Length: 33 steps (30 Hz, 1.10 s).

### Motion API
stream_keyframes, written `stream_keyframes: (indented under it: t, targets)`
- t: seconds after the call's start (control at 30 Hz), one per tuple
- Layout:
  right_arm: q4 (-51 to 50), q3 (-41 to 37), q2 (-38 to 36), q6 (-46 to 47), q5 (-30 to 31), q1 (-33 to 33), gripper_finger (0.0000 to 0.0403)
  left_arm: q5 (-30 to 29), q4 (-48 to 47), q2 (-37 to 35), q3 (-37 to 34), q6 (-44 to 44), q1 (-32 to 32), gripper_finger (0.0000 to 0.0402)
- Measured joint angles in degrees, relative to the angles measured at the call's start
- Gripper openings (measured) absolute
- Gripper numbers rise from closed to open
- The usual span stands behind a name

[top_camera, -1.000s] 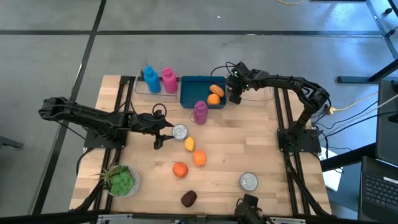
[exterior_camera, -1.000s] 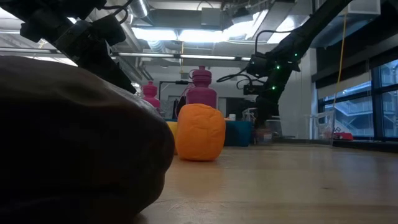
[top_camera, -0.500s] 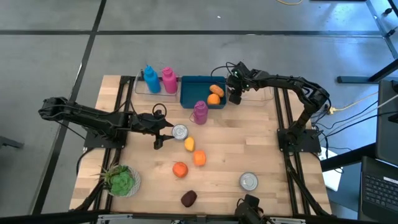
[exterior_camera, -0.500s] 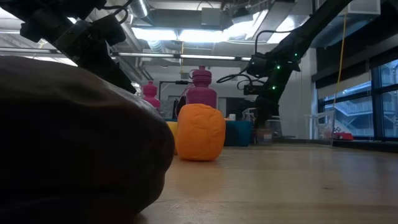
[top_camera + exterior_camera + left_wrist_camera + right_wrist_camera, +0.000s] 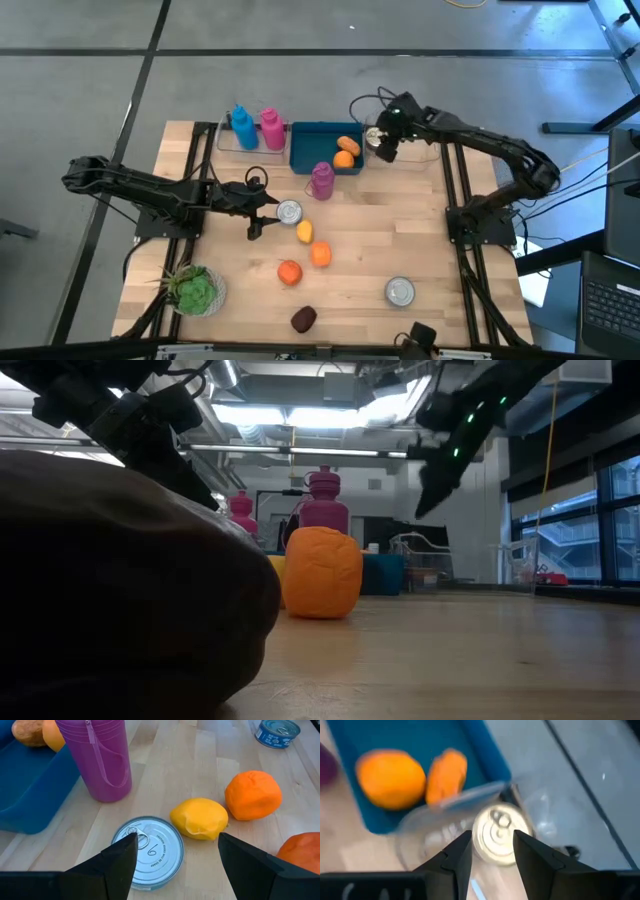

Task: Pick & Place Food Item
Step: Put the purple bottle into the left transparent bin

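Observation:
My right gripper (image 5: 383, 148) hangs open high over the table's far right, just right of the blue bin (image 5: 312, 150). The bin holds two orange food pieces (image 5: 346, 152). Below the fingers a silver can (image 5: 497, 836) stands top up, seemingly inside a clear container (image 5: 422, 840), and nothing touches it. My left gripper (image 5: 262, 215) waits open at mid-left. Its fingers stand on either side of a second silver can (image 5: 148, 852), above and clear of it. A yellow lemon (image 5: 200, 818) lies on the table next to that can.
A purple bottle (image 5: 321, 180) stands in front of the bin. Blue and pink bottles (image 5: 256, 128) stand at the far left. Two orange fruits (image 5: 305, 263), a dark item (image 5: 303, 318), a third can (image 5: 400, 291) and a potted green plant lie toward the near edge.
My right gripper has risen from low beside the blue bin, mostly in the last half second, and has tipped a little. The silver can that it covered before now shows on its own below it. My left arm has kept still.

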Motion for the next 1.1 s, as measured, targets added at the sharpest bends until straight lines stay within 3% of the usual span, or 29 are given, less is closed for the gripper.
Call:
stream_keyframes:
  t: [0.17, 0.33, 0.73, 0.93, 1.1]
  targets:
    - [1.1, 0.0, -8.8, 3.9, -3.8, 0.7, 0.0144, 0.0, 0.0, 0.0, 0.0, 0.0, 0.0, 0.0265]
    - [7.1, -2.6, -17.1, 9.1, -11.5, 1.8, 0.0144, 0.1, 0.0, -0.9, 0.0, 0.0, 0.0, 0.0265]
    - [39.1, -29.0, -35.2, 24.9, -18.8, 9.9, 0.0144, 0.1, -0.4, -8.6, -0.1, 4.0, 0.3, 0.0265]
    - [56.8, -39.0, -38.3, 29.0, -17.3, 18.6, 0.0144, 0.6, 2.4, -15.4, -2.8, 4.2, 2.7, 0.0265]
    - [62.3, -43.2, -37.9, 29.3, -11.9, 26.3, 0.0144, 3.7, 5.7, -20.3, -5.4, 3.5, 3.8, 0.0265]
